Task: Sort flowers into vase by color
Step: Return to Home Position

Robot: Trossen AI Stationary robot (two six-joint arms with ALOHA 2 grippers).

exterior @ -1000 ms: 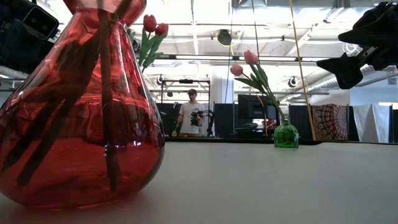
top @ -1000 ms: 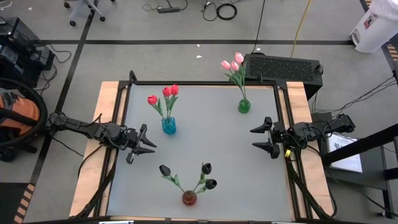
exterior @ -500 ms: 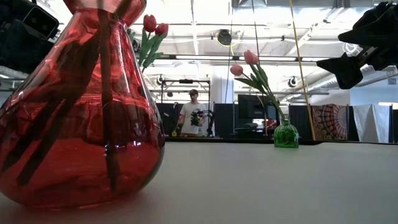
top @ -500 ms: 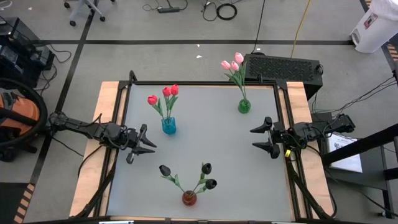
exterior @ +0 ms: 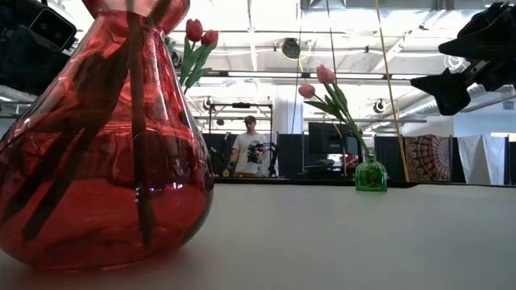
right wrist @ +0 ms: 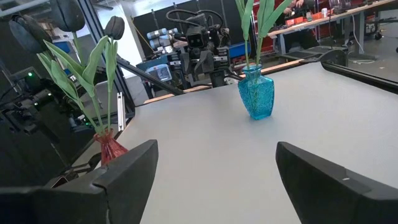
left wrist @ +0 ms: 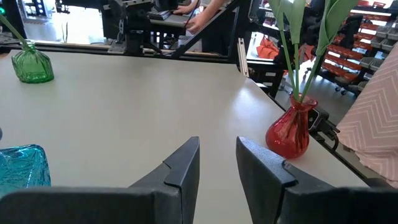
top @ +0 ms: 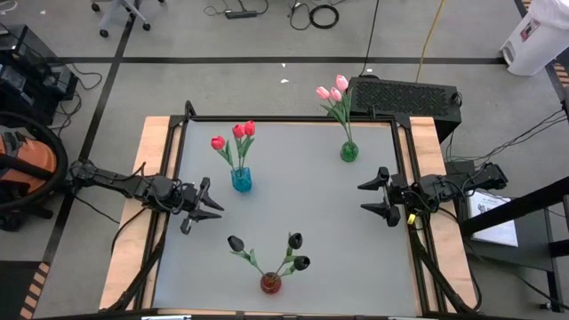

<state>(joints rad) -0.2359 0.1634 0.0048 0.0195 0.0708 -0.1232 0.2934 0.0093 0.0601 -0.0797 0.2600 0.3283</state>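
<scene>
Nothing has moved since the earlier pictures, as far as we can find: both arms sit where they sat and every flower stands as it stood. We judge the sorting finished and the step in hand to be the return to rest. The three red tulips (top: 238,132) stand in the blue faceted glass vase (top: 241,180), and the three pink tulips (top: 336,93) in the small squat green glass vase (top: 348,152). The three black tulips (top: 294,240) are in the bulbous red glass vase (top: 270,284), near the front edge of the pale grey matte bench (top: 302,204). The left gripper (top: 213,200) hangs at the bench's left edge, apart from the blue vase, its fingers (left wrist: 183,168) only narrowly parted and holding nothing. The right gripper (top: 363,197) waits at the right edge with its fingers (right wrist: 134,165) spread wide, also empty. What remains, we think, is only to settle the arms without brushing the long leaning stems. The red vase is smooth, translucent and narrow-necked, and the blue one is patterned and squarer. The stems are thin and green with soft pointed leaves; whether the buds are cloth or plastic we cannot tell from here.
</scene>
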